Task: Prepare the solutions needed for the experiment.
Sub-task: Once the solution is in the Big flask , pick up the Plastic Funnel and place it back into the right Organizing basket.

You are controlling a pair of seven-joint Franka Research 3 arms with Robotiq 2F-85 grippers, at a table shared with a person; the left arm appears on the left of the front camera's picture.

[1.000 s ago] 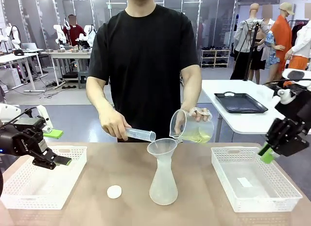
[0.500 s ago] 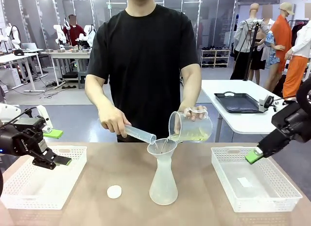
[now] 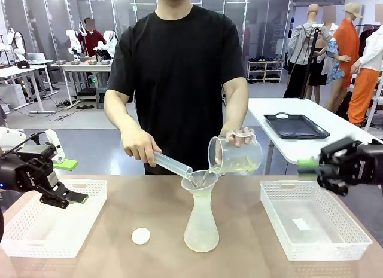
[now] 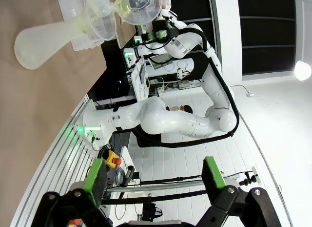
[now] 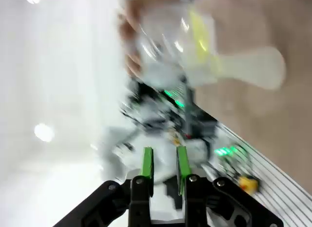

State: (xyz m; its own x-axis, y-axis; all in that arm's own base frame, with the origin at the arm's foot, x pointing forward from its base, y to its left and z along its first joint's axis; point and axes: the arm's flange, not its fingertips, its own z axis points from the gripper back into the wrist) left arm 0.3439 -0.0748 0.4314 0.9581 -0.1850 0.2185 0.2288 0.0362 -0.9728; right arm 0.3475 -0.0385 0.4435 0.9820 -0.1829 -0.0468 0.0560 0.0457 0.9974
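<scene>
Much motion blur over flask (image 5: 253, 71)

A translucent whitish conical flask (image 3: 200, 221) with a narrow neck and a flared mouth stands upright near the middle of the brown surface (image 3: 119, 254). A small amount of pale yellow, clear liquid (image 3: 240, 167) lies low in a tilted clear jug (image 3: 234, 153), whose spout sits just over the flask's rim. Whether any liquid has gathered in the flask's wide base cannot be told.

Nothing legible — the left claw (image 3: 70, 181) bears small print, perhaps a brand.
</scene>
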